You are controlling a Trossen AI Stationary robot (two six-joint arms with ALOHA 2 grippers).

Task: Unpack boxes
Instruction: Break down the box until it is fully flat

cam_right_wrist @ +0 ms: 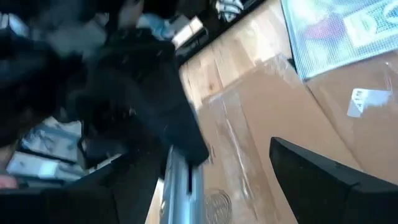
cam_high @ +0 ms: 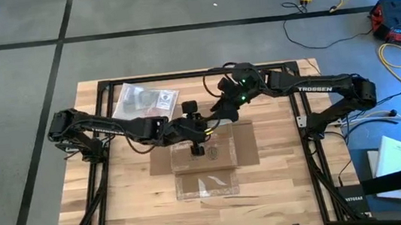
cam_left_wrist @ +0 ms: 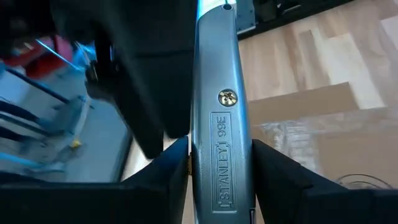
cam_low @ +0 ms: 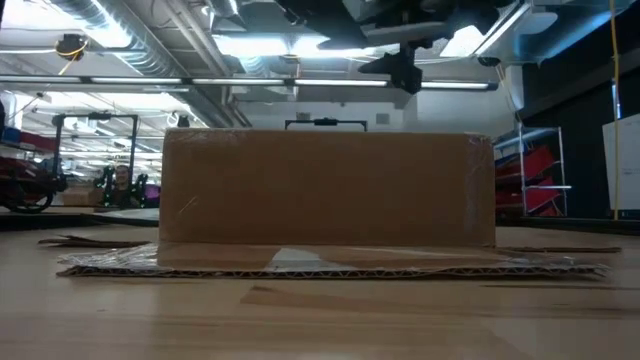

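The shallow brown cardboard box (cam_high: 217,156) sits at the table's middle with its flaps spread flat. The near flap (cam_low: 330,262) carries clear tape, and the box also shows in the left wrist view (cam_left_wrist: 311,118) and the right wrist view (cam_right_wrist: 267,124). My left gripper (cam_high: 196,142) hovers over the box's middle, shut on a grey metal utility knife (cam_left_wrist: 221,93). My right gripper (cam_high: 224,104) hangs open above the box's far edge, close to the left gripper. Its fingers (cam_right_wrist: 323,180) stand wide apart and touch nothing. My left gripper (cam_left_wrist: 221,171) pinches the utility knife's grey handle (cam_left_wrist: 221,143) between its two fingers, one finger on each narrow edge. The handle runs lengthwise out past the fingertips. The knife is lifted clear above the box; its blade end does not show.
A clear, silvery plastic bag (cam_high: 144,100) with printed items inside lies flat on the table's far left part, also seen in the right wrist view (cam_right_wrist: 336,31). Bare wooden table (cam_high: 120,205) lies left, right and near of the box. Cables and cases lie on the floor beyond.
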